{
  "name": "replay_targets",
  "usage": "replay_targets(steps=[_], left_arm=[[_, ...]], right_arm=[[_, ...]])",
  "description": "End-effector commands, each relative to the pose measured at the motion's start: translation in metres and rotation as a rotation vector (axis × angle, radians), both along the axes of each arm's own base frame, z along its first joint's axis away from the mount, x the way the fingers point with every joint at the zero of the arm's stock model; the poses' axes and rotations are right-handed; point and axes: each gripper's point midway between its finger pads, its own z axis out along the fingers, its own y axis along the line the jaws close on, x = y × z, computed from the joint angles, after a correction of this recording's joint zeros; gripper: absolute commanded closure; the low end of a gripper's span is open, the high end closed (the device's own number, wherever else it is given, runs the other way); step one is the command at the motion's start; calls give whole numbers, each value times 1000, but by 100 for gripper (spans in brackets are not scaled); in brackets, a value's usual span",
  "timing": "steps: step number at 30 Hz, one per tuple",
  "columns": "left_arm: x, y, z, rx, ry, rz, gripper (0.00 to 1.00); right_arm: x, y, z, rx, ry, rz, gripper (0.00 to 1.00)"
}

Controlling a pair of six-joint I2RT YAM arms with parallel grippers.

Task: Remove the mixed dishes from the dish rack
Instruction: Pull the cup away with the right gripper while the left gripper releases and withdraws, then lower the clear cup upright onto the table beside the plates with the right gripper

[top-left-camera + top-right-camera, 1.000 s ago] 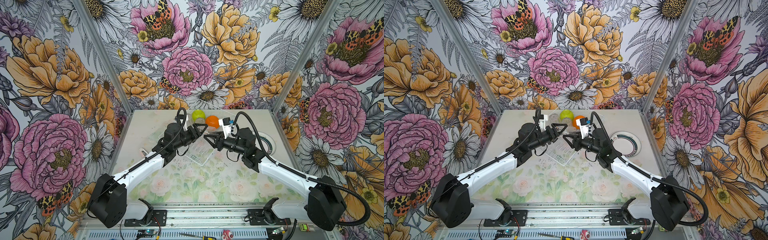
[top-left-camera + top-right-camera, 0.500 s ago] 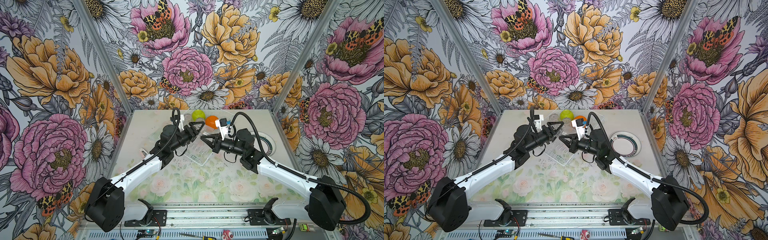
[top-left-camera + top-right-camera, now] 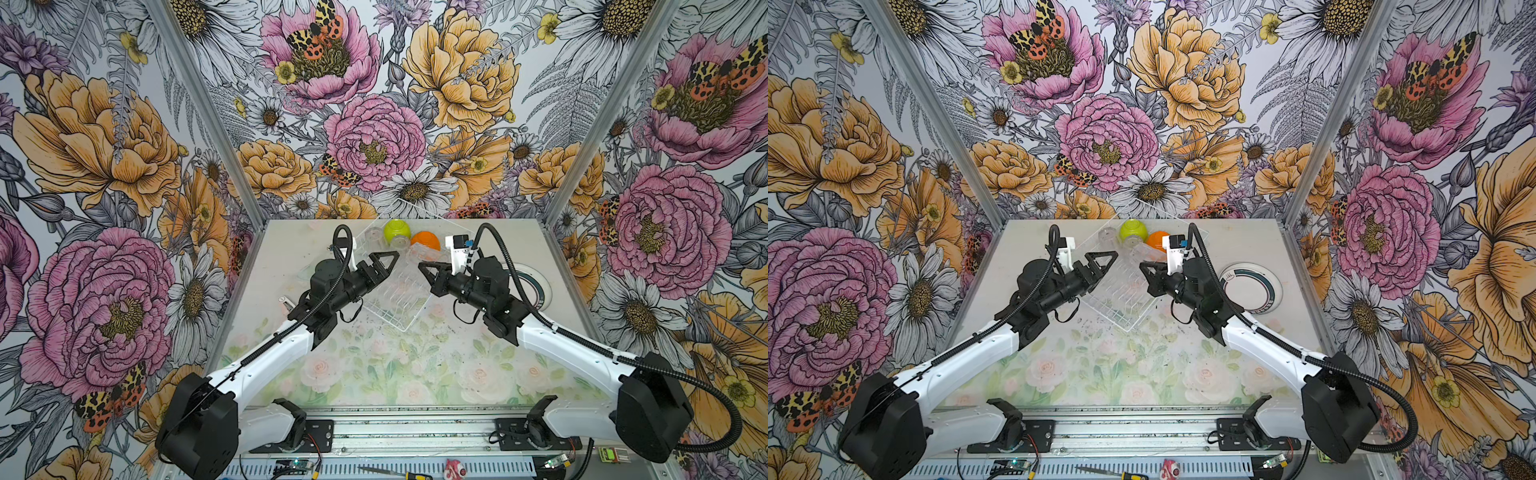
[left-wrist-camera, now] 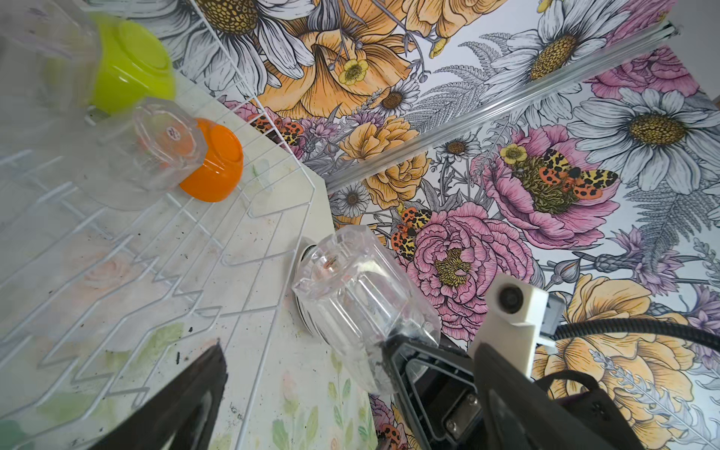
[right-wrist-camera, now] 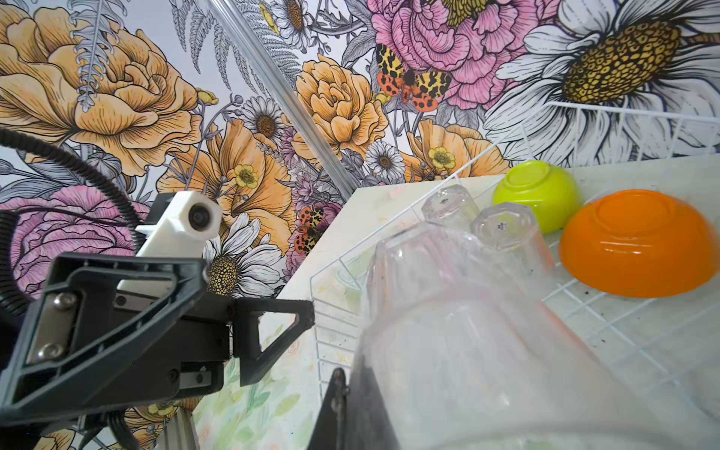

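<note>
- Floral wallpaper closes in three sides around a pale, flower-printed tabletop (image 3: 374, 374).
- The right pincer (image 3: 424, 269) is clamped on the rim of a clear tumbler (image 4: 362, 307). The tumbler juts out from its tips, tilted, with its base pointing away.
- In the right wrist view that glass fills much of the lower middle and right of the frame as a blur and hides all but one dark finger edge.
- The left pincer (image 3: 384, 268) faces it with jaws spread wide, holding nothing. The left wrist view shows both fingers.
- The dish rack (image 3: 399, 307) lies below and between both pincers. Its thin white wires are hard to trace against the tabletop.
- Beyond both pincers' tips, in the rack, sit an upturned lime-green bowl (image 3: 397, 230) and orange bowl (image 3: 424, 240).
- Near them are a second tumbler (image 5: 450, 204) and a third tumbler (image 5: 502, 230), both faint.
- Behind the right pincer, a plate (image 3: 1252, 289) lies on the tabletop, partly covered by the arm.
</note>
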Motion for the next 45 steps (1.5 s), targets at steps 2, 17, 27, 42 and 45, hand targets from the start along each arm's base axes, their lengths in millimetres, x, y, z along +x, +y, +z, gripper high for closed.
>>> replay_targets(steps=[2, 17, 27, 42, 45], left_arm=[[-5, 19, -3, 115, -40, 53, 1], [-36, 70, -50, 441, -171, 189, 1], [-52, 81, -67, 495, -278, 240, 1], [-58, 108, -62, 492, -308, 371, 1], [-57, 109, -63, 491, -303, 374, 1]], right_arm=[[10, -25, 5, -61, -17, -125, 100], [0, -157, -57, -319, 279, -549, 100], [10, -149, -93, -477, 458, -471, 100], [67, -149, -123, -616, 597, -397, 100], [77, -150, -127, -638, 603, -399, 100]])
